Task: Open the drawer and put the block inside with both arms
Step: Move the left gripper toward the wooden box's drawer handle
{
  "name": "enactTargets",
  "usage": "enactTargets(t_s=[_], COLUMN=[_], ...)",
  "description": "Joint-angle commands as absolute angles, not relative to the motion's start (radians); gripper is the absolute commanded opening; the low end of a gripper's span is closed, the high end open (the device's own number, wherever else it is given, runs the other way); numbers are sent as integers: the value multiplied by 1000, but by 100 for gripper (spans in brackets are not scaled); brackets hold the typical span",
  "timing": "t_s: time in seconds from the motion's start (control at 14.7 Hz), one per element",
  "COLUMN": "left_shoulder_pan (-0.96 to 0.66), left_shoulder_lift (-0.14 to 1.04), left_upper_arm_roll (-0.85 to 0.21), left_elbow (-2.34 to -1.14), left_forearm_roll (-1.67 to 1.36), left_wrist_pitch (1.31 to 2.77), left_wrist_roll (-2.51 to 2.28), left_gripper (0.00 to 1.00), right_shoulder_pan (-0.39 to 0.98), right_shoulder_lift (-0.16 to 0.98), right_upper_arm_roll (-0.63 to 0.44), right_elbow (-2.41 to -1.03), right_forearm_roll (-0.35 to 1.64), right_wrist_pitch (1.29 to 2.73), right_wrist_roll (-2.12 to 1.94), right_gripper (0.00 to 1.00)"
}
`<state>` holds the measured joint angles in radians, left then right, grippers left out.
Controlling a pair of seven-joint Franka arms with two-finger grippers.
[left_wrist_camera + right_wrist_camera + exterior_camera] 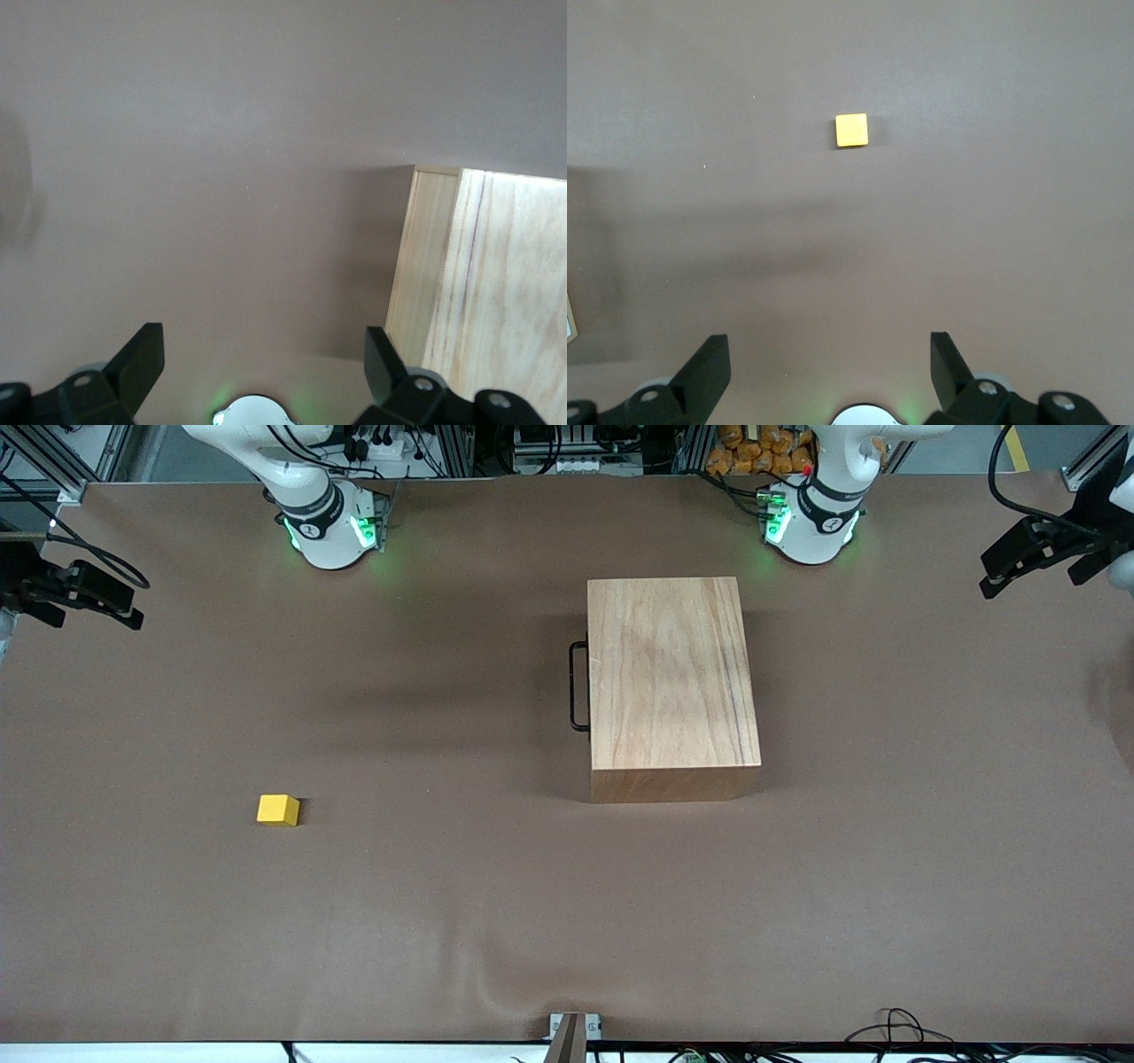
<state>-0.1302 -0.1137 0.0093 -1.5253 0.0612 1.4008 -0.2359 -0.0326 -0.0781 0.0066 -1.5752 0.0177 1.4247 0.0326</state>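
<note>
A large light-wood box [671, 686] stands on the brown table near the left arm's base. Its drawer is shut; only the thin black bar handle [578, 687] shows, on the side facing the right arm's end. The small yellow block [278, 810] lies on the table nearer to the front camera than the box, toward the right arm's end. My left gripper [1028, 558] hangs open over bare table at the left arm's end, with the box [496, 283] beside it; in its wrist view the left gripper [264, 363] holds nothing. My right gripper [89, 593] hangs open and holds nothing over the right arm's end; from the right gripper [830, 363] the block [851, 130] lies well ahead.
Two green-lit arm bases [332, 531] [811, 527] stand along the table's back edge. The brown table cover [496, 974] wrinkles near the front edge, where a small metal bracket [574, 1032] sits. Loose cables [904, 1027] lie at the front corner on the left arm's end.
</note>
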Motion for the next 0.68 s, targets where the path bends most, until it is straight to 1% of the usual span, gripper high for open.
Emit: enactTargets(t_s=[0.0, 0.14, 0.34, 0.61], left_shoulder_pan=[-129, -132, -136, -143], left_shoulder_lift=[-101, -101, -92, -75], left_upper_arm_roll=[2, 0, 0, -2], left_elbow=[-1502, -1500, -1499, -1497], left_forearm_roll=[49, 49, 48, 37], left_wrist_pitch=[1382, 1384, 1384, 1385], left_wrist_roll=[-226, -225, -225, -225], left_gripper=[100, 100, 100, 100], right_shoulder_pan=[-52, -54, -40, -89], right_shoulder_lift=[-100, -104, -106, -98], right_upper_arm_roll=[-3, -8, -2, -6], right_elbow=[-1583, -1583, -1592, -1595], right_forearm_roll=[24, 63, 77, 77], right_wrist_pitch=[1355, 1316, 1328, 1331], right_wrist_roll=[26, 23, 37, 25], right_gripper=[100, 100, 100, 100])
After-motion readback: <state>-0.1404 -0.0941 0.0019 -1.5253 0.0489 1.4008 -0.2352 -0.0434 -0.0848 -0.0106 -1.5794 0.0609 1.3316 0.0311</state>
